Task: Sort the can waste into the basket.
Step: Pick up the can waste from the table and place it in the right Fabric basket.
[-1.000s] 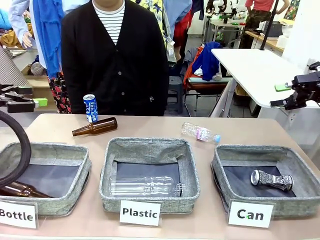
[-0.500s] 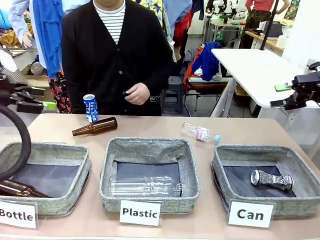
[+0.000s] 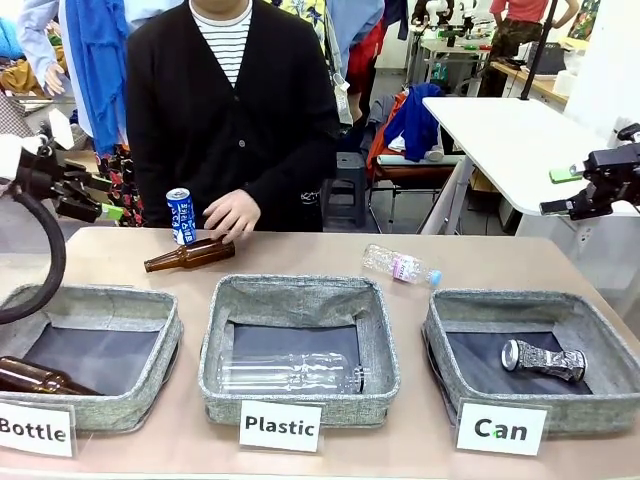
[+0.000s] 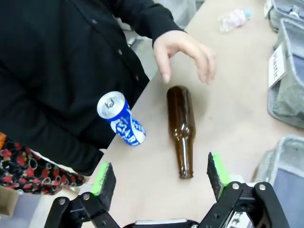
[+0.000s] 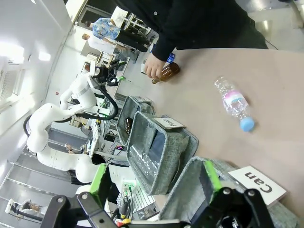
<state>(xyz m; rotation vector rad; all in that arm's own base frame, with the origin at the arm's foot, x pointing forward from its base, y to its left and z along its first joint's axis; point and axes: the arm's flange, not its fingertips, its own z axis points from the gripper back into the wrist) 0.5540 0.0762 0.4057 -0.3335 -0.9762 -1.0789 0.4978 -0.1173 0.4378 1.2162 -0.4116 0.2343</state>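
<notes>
Inside the basket (image 3: 600,318), finding the silver can (image 3: 543,360) lying on its side. Far left of the basket, toward the tabletop's (image 3: 480,262) far edge, seeing the blue can (image 3: 181,216) standing upright, just beside a lying brown bottle (image 3: 190,254) with a person's hand (image 3: 232,214) over it. Holding the left pincer (image 4: 160,171) spread apart and empty, farther left of the basket; holding the right pincer (image 3: 558,190) apart too, empty, above the basket.

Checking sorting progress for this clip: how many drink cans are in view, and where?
2. A blue can stands upright on the table's far side, beside the brown bottle. A silver can lies on its side in the Can basket. Basket walls might hide others.
</notes>
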